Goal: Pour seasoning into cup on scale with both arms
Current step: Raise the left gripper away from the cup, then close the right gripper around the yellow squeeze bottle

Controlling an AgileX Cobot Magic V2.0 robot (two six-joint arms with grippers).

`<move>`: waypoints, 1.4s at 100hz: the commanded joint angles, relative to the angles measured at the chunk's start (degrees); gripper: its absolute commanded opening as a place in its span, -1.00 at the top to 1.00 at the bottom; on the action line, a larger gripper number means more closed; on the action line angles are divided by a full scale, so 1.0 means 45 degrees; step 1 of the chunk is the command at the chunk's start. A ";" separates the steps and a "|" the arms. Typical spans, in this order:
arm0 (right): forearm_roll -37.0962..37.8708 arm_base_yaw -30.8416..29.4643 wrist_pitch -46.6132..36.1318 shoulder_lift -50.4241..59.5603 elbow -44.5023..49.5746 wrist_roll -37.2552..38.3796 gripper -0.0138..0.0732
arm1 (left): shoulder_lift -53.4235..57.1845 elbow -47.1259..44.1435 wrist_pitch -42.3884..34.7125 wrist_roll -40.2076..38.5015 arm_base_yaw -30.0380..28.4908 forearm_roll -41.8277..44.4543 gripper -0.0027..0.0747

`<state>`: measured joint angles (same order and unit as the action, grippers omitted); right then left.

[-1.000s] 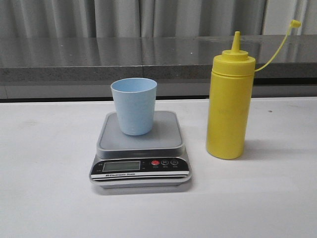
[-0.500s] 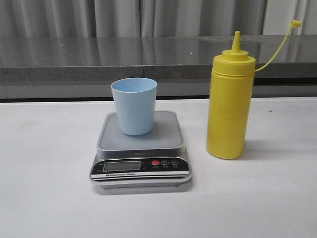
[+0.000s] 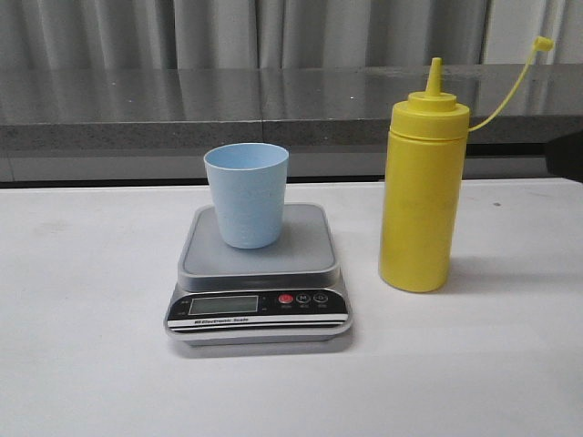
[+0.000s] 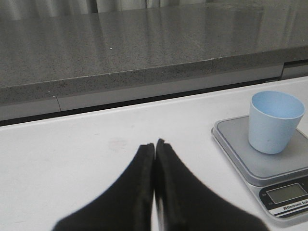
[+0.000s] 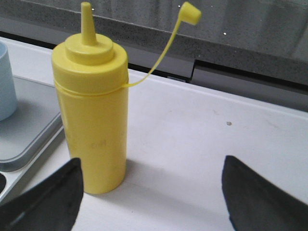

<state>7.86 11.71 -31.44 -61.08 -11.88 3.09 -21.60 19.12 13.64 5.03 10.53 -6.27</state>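
The pale blue cup (image 3: 246,194) stands upright on the grey scale (image 3: 259,273) at the table's middle. The tall yellow seasoning bottle (image 3: 422,191) stands upright on the table to the scale's right, its cap (image 3: 543,42) hanging open on its tether. My left gripper (image 4: 155,143) is shut and empty over bare table, to the left of the cup (image 4: 274,122) and scale (image 4: 240,149). My right gripper (image 5: 151,166) is wide open and empty, near the bottle (image 5: 94,106), which stands just ahead of one fingertip (image 5: 72,178). A dark shape (image 3: 567,157), probably my right arm, shows at the front view's right edge.
A grey stone counter ledge (image 3: 182,114) runs along the back of the white table (image 3: 91,364), with curtains behind it. The scale's black panel has an LCD display (image 3: 223,305) and a red button (image 3: 285,299) facing the front.
A dark shape has come into the front view at the right edge, to the right of the bottle. The cup, scale and bottle have not moved.
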 commanded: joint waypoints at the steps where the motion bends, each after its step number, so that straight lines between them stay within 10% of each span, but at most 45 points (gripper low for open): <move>1: 0.0269 0.0011 -0.1496 -0.0236 -0.0255 0.0247 -0.79 | -0.0059 0.0365 -0.1064 0.0014 -0.0051 -0.0045 0.98; 61: 0.2204 0.0011 -0.7570 -0.6233 -0.0956 0.1402 -0.79 | -0.0059 0.0365 -0.1064 0.0014 -0.0051 -0.0045 0.98; 140: 0.2787 0.0445 -0.7339 -0.8928 -0.4092 0.1426 -0.79 | -0.0059 0.0365 -0.1064 0.0014 -0.0051 -0.0045 0.98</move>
<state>20.12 13.26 -61.21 -102.35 -27.80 9.58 -21.60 19.12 13.64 5.03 10.53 -6.27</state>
